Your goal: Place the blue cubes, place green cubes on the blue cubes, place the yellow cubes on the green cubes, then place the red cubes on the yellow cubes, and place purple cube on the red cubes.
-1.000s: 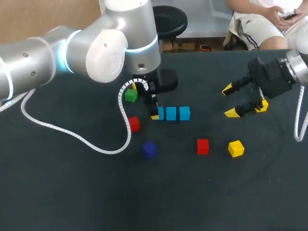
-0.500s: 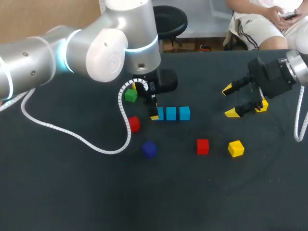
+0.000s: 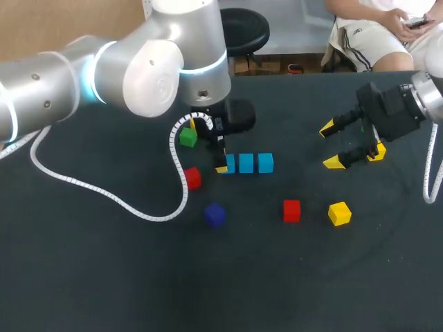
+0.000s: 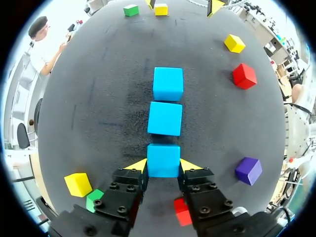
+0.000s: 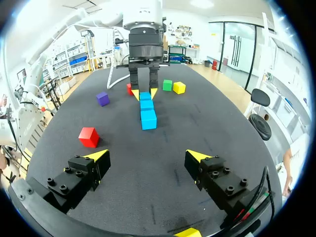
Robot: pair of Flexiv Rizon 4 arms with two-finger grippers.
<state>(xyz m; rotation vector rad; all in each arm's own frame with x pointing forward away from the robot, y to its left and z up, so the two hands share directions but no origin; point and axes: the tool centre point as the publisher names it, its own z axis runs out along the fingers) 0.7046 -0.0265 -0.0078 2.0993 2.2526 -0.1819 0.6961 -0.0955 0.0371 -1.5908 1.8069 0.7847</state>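
Observation:
Three blue cubes lie in a row on the dark table. My left gripper (image 3: 226, 160) (image 4: 163, 167) is shut on the row's end cube (image 4: 163, 160) (image 3: 230, 163), a yellow tip against each side. The middle blue cube (image 4: 165, 118) and the far one (image 4: 168, 84) (image 3: 265, 163) are in line with a small gap between them. Beside the left gripper lie a green cube (image 3: 187, 137) (image 4: 94, 198), a yellow cube (image 4: 77, 184), a red cube (image 3: 193, 178) and the purple cube (image 3: 214, 214) (image 4: 248, 170). My right gripper (image 3: 331, 145) (image 5: 148, 156) hangs open above the table, right of the row, holding nothing.
Another red cube (image 3: 291, 210) (image 5: 89, 137) and a yellow cube (image 3: 339, 213) lie in front of the right gripper's side. One more yellow cube (image 3: 378, 152) shows behind the right gripper. The left arm's white cable (image 3: 104, 194) loops over the table's left part.

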